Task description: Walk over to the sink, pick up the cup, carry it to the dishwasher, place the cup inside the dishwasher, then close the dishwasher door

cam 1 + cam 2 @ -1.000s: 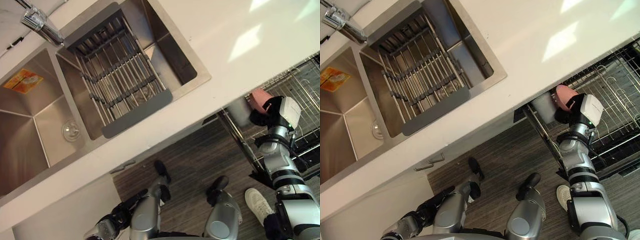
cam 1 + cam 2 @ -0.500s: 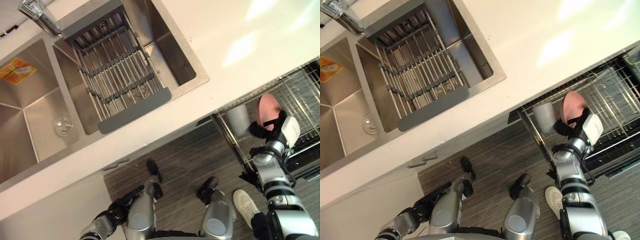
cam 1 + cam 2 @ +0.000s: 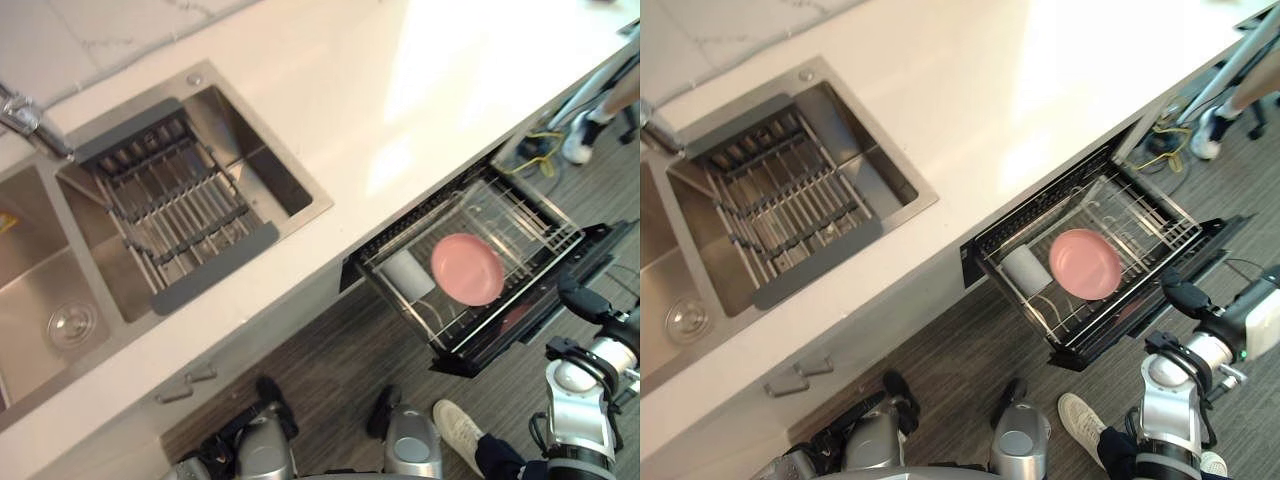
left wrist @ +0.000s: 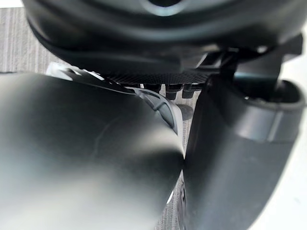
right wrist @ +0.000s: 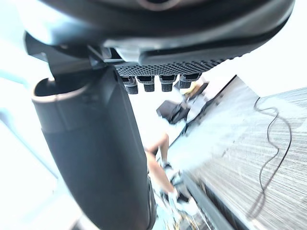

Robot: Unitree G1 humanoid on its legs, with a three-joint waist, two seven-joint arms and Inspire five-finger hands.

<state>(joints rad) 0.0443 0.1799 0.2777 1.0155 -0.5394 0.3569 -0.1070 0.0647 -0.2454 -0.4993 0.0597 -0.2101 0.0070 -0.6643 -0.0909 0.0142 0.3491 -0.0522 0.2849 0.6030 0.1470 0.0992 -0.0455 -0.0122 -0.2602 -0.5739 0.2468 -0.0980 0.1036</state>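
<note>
While the pink cup (image 3: 468,270) is sitting in the pulled-out dishwasher rack (image 3: 515,212) at four o'clock in the head view, just beside a grey cup (image 3: 408,272) at its nine o'clock, your right hand (image 3: 1185,295) is hovering outside the rack at the cup's four o'clock, released and grasping nothing. Your left hand (image 3: 205,460) is hanging low at seven o'clock, and it is released. The sink (image 3: 270,170) is lying well apart at ten o'clock.

You are facing the closing step, by my judgement, and this is where trouble is waiting.

- The rack is sitting pulled out within the dark door edge (image 3: 1130,325). If you are lifting the door before the rack is sliding home, the door is likely jamming against the rack frame.
- The cup is showing only a round pink face upward, so you cannot tell how firmly it is seated. A hard shove risks knocking it into the grey cup or tipping it over.
- Coming in from outside, your hand risks snagging in the wires rather than pressing the front rail.
- A person's white shoe (image 3: 455,425) is resting at five o'clock, near your stance, so a sidestep risks a collision.
</note>
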